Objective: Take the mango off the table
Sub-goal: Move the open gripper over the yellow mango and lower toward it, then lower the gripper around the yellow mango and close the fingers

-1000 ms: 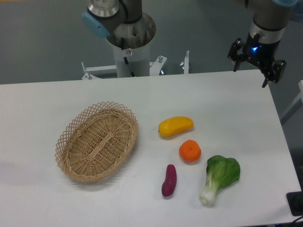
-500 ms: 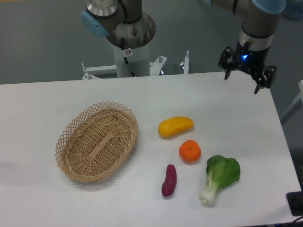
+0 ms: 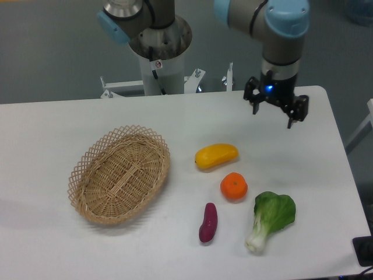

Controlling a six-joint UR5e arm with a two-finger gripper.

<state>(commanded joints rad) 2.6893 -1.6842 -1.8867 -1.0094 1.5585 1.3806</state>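
A UR5e arm's gripper is hovering above the far right part of the white table, its jaws spread wide and holding nothing. The mango is lying untouched on the table, well apart from the gripper and nearer the camera, just beyond an orange and to the right of a wicker basket. A purple sweet potato and a bok choy are resting closer to the front edge. The pick-up appears barely begun: approach, descent, grasp and lift are all remaining.
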